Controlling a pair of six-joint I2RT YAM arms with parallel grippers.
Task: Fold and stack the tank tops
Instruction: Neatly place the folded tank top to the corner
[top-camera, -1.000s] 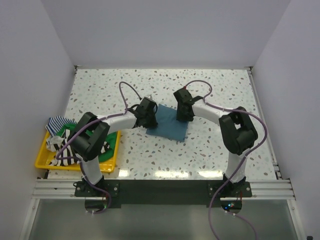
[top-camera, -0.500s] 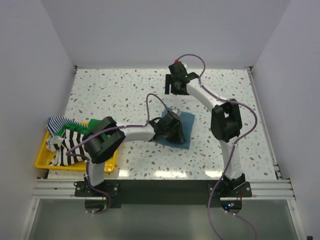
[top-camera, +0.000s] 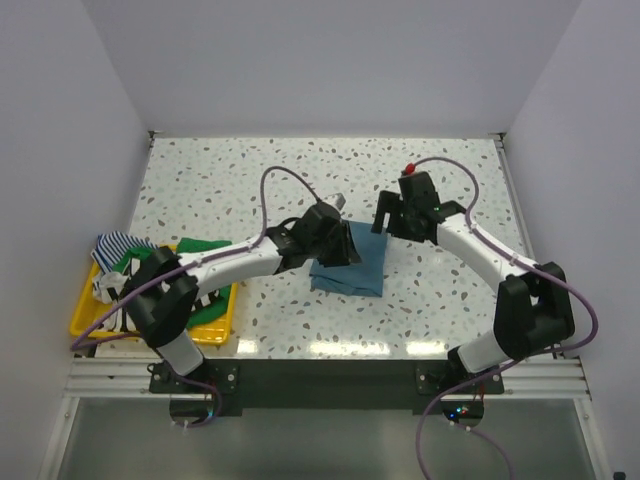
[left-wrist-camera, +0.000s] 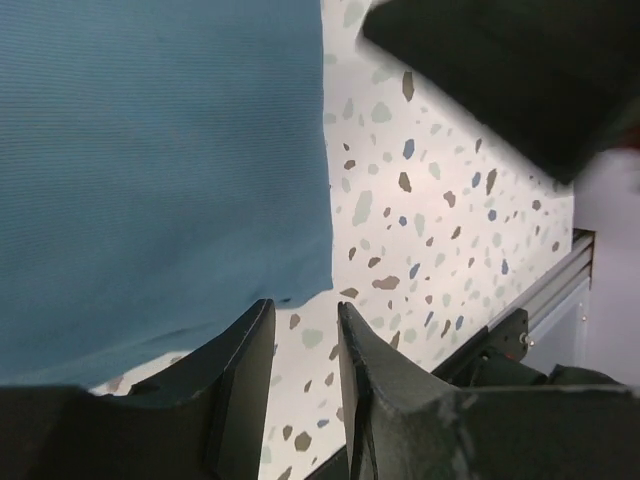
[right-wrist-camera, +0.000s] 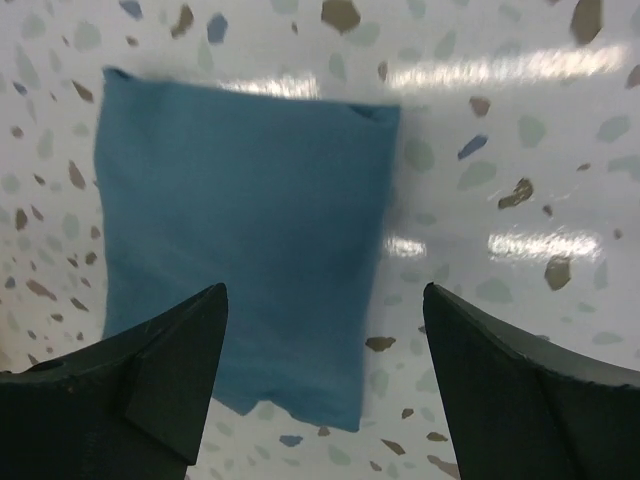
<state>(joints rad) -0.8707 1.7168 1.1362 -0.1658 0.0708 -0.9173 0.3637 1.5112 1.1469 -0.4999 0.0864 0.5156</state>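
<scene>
Right wrist: right gripper (right-wrist-camera: 322, 295) is hovering wide open, empty, above teal tank top (right-wrist-camera: 240, 230).
Left wrist: left gripper (left-wrist-camera: 303, 320) is standing narrowly parted, empty, at its edge.

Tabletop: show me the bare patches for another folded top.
Bare: the table's far strip by the back wall, and right of the right arm. Crowded: centre, left pincer and right pincer at the folded teal tank top; left edge, the heaped yellow bin.

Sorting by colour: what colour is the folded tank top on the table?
The tank top is plain teal-blue; right wrist view shows it best.
</scene>
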